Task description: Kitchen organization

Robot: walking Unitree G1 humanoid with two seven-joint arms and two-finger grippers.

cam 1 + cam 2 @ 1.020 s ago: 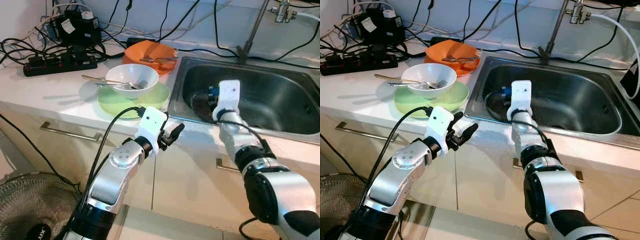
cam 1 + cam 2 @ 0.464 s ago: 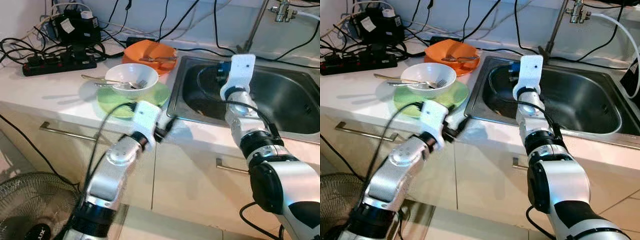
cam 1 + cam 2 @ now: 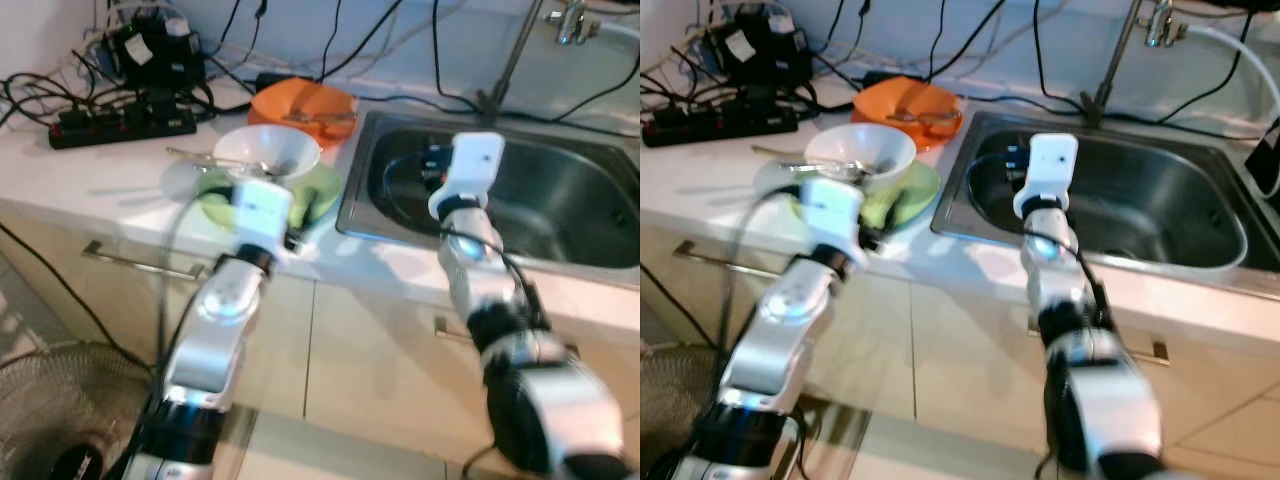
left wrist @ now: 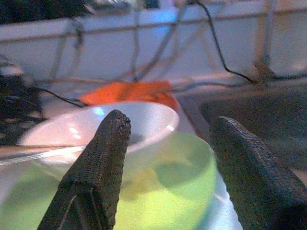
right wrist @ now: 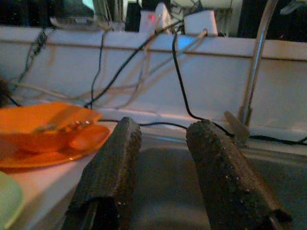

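Nothing looks tidied yet, as far as I can judge. The white bowl (image 3: 267,152) sits on the green plate (image 3: 322,193) at the near edge of the counter (image 3: 100,185), with a fork and a spoon resting across it. Behind it, the orange bowl (image 3: 303,104) stands on its orange plate by the sink's left rim, cutlery in it too. None of these is in the sink (image 3: 560,200), which looks bare apart from the drain, so the whole job seems left to do.

The left gripper (image 4: 165,158) is at the green plate, its fingers apart, holding nothing; its wrist view looks straight at plate and bowl between the two pads, so I take it to be lining up on that stack. The right gripper (image 5: 165,167) hangs over the left part of the sink, fingers apart and empty, facing the far wall and the tap.

The counter is pale and smooth. Its far left corner is cluttered with a power strip (image 3: 120,122), a black box and tangled cables (image 3: 30,95) that run along the wall behind the sink. Below are cream cabinet fronts with bar handles, and a fan (image 3: 60,410) stands on the floor at near left.
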